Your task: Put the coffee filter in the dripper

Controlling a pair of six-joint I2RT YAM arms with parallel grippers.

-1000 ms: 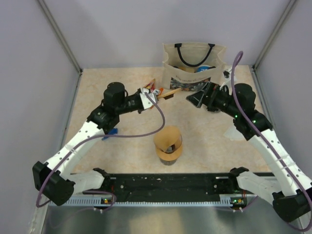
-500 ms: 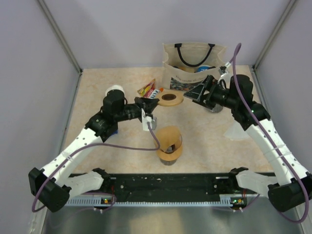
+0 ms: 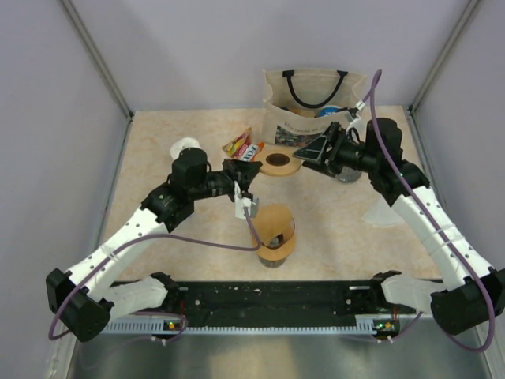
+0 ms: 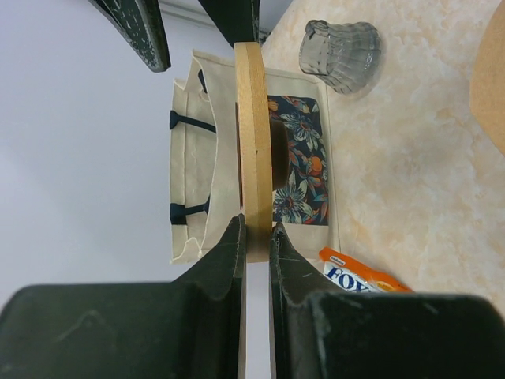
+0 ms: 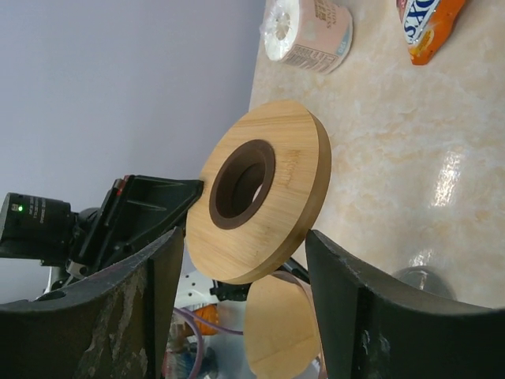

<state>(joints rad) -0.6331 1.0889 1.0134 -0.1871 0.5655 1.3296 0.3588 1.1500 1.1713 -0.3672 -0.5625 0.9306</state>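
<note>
Fingers of the left gripper [image 4: 254, 234] clamped on a round pale wooden ring [image 4: 254, 134]

Its two black fingers pinch the rim from either face, so the left wrist view shows the ring edge-on, the dark lining of its centre hole bulging to one side. From above, the ring hangs over the far middle of the beige marbled table [image 3: 339, 237], holed face upward.

The right gripper [image 3: 314, 150] sits just beside the ring's right edge, fingers spread wide apart; its wrist camera looks through the gap at the ring's broad face. Whether a fingertip touches the wood I cannot tell.

Under the right arm a fluted clear glass vessel [image 4: 339, 43] stands on the table. The brown paper coffee filter [image 3: 272, 227], a rounded cone, sits at the near middle on top of a small dark vessel [image 3: 272, 259], well apart from the ring and both grippers.

Farther out lie an orange and red snack packet [image 3: 241, 144] near the ring's left, a white roll [image 3: 185, 148] beyond the left arm, and a cream canvas tote bag with black handles [image 3: 316, 103] against the back wall.
</note>
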